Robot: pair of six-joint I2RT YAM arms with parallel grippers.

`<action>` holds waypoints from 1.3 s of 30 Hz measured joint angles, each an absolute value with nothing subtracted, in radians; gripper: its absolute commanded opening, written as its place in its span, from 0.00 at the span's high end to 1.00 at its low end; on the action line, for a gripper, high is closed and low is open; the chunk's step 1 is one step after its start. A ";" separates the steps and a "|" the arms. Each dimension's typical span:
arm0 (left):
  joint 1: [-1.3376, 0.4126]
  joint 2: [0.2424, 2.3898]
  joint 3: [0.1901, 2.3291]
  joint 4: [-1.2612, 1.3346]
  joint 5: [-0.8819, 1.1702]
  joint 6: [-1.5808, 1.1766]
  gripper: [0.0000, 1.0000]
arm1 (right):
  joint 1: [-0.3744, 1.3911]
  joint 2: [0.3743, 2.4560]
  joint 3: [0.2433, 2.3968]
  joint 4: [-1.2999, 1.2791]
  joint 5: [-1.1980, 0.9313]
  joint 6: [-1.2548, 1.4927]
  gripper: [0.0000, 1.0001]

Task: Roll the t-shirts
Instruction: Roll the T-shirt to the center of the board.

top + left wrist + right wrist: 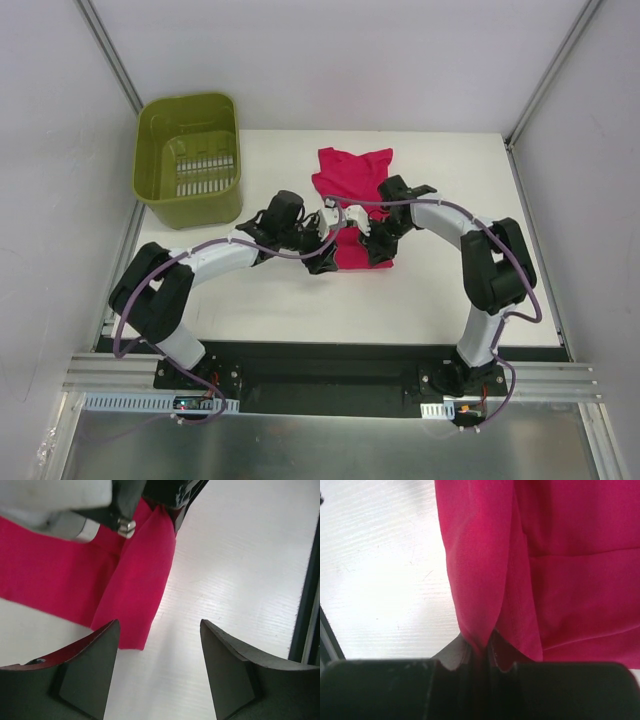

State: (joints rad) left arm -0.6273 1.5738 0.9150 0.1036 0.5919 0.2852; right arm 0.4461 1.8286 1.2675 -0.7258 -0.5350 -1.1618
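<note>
The magenta-red t-shirt (352, 172) lies on the white table in the middle, its near part partly folded between my two grippers. My right gripper (377, 248) is shut on a raised fold of the shirt's near edge; in the right wrist view the fabric (485, 580) runs down into the closed jaws (480, 652). My left gripper (325, 258) is open at the shirt's near left side. In the left wrist view its fingers (90, 670) stand wide apart over bare table, with the shirt's corner (135, 610) reaching in between them, beside the left finger.
A green plastic basket (190, 155) stands at the far left of the table (300, 300). Grey walls close in the back and both sides. The black arm mounting rail (330, 375) runs along the near edge.
</note>
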 measured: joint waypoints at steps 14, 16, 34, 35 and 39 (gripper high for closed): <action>-0.560 1.586 0.860 0.207 0.870 0.111 0.35 | 0.453 1.858 1.303 -0.765 -0.567 -1.137 0.96; -0.547 1.570 0.838 0.216 0.910 0.077 0.36 | 0.464 1.866 1.309 -0.765 -0.577 -1.135 0.96; -0.469 1.229 0.738 -0.226 0.716 0.536 0.33 | 0.332 1.871 1.339 -0.828 -0.576 -1.075 0.97; -0.476 1.233 0.739 -0.233 0.702 0.541 0.31 | 0.339 1.871 1.339 -0.829 -0.575 -1.074 0.97; -0.430 1.253 0.730 -0.159 0.678 0.500 0.28 | 0.365 1.871 1.338 -0.839 -0.575 -1.074 0.96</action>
